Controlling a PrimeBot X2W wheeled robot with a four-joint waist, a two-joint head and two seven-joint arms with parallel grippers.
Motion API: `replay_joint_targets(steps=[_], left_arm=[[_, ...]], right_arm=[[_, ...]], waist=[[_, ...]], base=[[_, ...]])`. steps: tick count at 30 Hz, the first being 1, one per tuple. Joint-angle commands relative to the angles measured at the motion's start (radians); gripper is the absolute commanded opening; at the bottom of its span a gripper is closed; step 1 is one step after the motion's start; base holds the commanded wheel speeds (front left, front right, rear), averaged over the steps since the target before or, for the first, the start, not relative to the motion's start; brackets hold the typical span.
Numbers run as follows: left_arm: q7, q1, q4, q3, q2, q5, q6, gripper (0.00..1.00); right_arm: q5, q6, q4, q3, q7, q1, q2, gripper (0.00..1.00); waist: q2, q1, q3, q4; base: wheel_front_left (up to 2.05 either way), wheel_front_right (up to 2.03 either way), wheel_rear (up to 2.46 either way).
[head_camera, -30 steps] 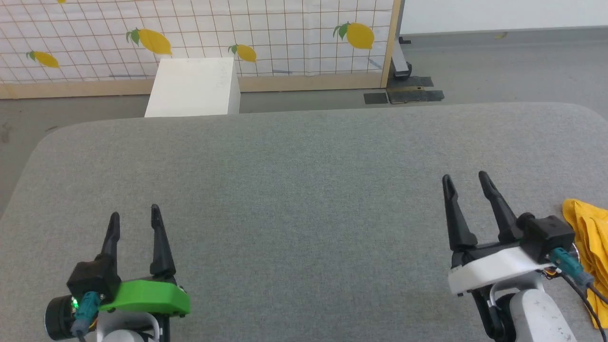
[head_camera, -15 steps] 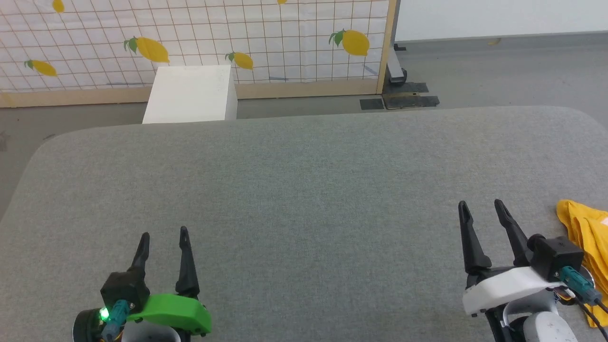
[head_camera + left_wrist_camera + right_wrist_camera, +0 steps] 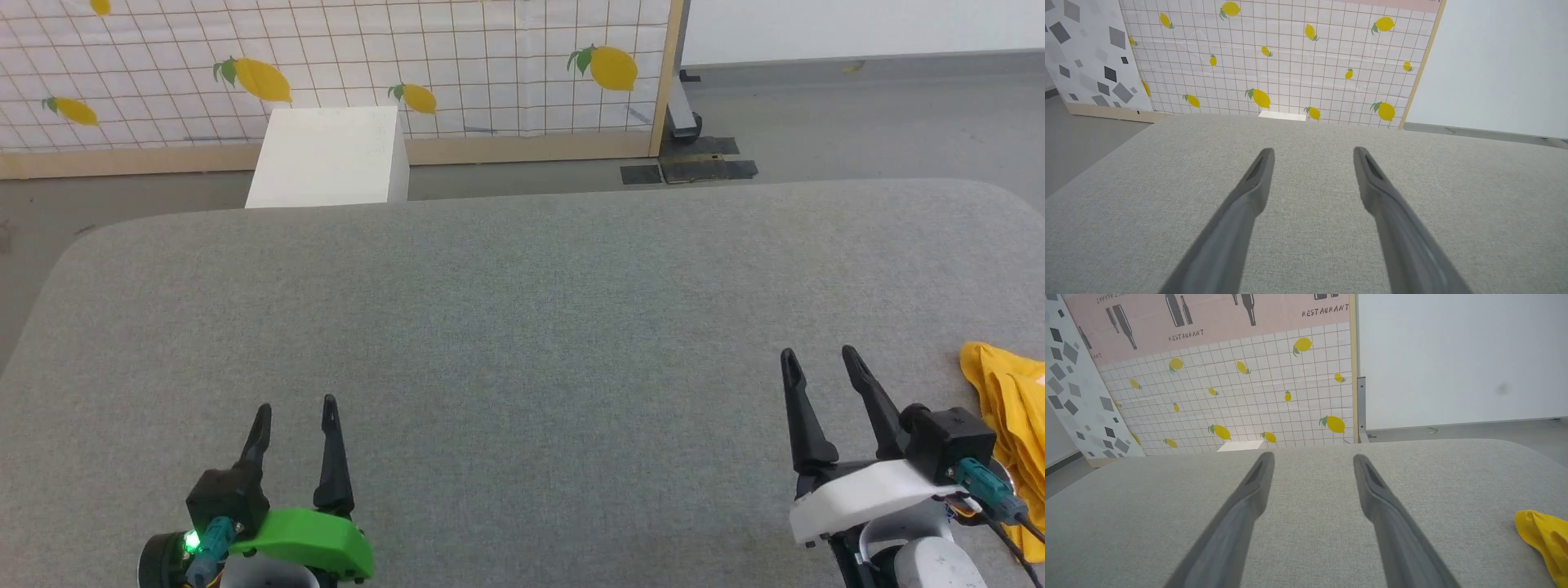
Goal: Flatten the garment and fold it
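The garment [image 3: 1008,408] lies bunched in a yellow heap at the table's [image 3: 522,310] near right edge, partly cut off by the frame in the head view. Plain yellow folds and one small pale patch show; no print can be made out.

The right gripper [image 3: 818,353] is over the table's near right part, just left of the garment and apart from it. Its fingers are spread wide with nothing between them. In the right wrist view the garment [image 3: 1541,535] shows as a yellow fold on the table, off to the right of the fingers and not touching them.

The left gripper [image 3: 295,404], on a green housing with a small green light lit beside it, is over the table's near left part, well apart from the garment. It is also spread wide and empty. Both grippers point toward the table's far edge.

Past that far edge stands a white box [image 3: 326,155]; a faint mark on its top is too small to read. Behind the box is a wood-framed screen [image 3: 490,65] with a grid and yellow lemons. In the right wrist view, a pink band [image 3: 1208,318] above the lemon grid carries dark bottle silhouettes and the word "RESTAURANT" in dark capitals, readable twice, with a third print cut off at the left. Left of the screen is a white panel [image 3: 1086,53] scattered with grey and black squares.
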Motion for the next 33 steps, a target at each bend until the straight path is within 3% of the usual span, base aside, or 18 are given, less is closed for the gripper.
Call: replay_joint_targets(steps=[1,7,8,33], left_arm=[[-0.001,0.013,0.001,0.0,-0.003,-0.003,-0.001,1.0],[-0.004,0.012,0.001,-0.003,0.003,-0.005,0.0,1.0],[0.0,0.0,0.001,-0.004,0.001,-0.001,0.0,0.0],[0.032,-0.004,-0.015,0.004,-0.004,0.029,-0.011,0.0]], right_arm=[[-0.001,-0.002,0.003,0.003,0.006,0.011,0.001,1.0],[-0.004,-0.002,0.004,0.003,0.01,0.009,0.001,1.0],[-0.001,0.0,0.002,0.002,0.009,0.0,0.0,0.0],[-0.025,0.0,-0.023,0.004,0.035,0.008,0.0,0.0]], waist=[[0.0,0.0001,0.001,0.001],[0.0,0.0001,0.004,0.0],[0.0,0.0001,0.004,0.0],[0.0,0.0001,0.005,0.003]], base=[[0.0,0.0,0.0],[0.0,0.0,0.0],[0.0,0.0,0.0],[0.0,0.0,0.0]])
